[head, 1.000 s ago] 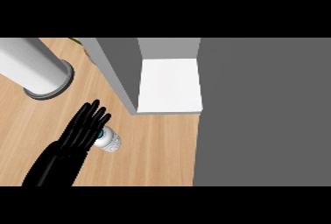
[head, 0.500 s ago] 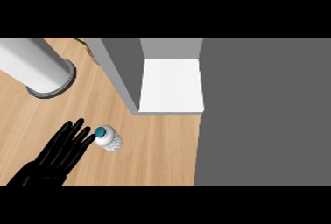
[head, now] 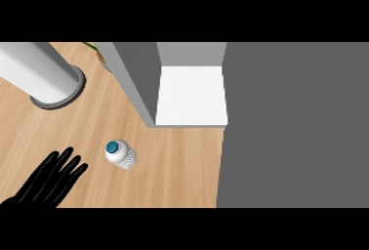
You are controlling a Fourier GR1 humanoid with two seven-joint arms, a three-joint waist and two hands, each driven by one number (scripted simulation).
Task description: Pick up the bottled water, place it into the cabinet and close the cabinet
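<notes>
One robot hand [head: 52,178] shows in the head view, low at the left edge, black against the wood. Which arm it belongs to cannot be told from the forearm, since almost none of it shows; by its place at the view's left it reads as the left robot hand. Its fingers are straight and spread apart, pointing up and slightly right, and they hold nothing. The palm lies over the wooden surface [head: 180,166], and the fingertips stand apart from anything else.

Near the fingertips, up and to the right, the bottled water [head: 119,154] stands upright on the surface. Looked at from above, it shows a round teal cap at the top and a pale, ribbed body below it. There is a clear strip of bare wood between the bottle and the hand; they do not touch.

Above and to the right of the bottle is the cabinet [head: 193,93], with a white floor inside and a grey side wall [head: 137,83] running down its left. The bottle is outside the cabinet, on the surface just past its lower left corner. To the right a broad dark grey panel [head: 296,127] fills the view from top to bottom.

At the upper left a large light grey cylinder [head: 39,73] rests on the surface, well apart from the bottle.
</notes>
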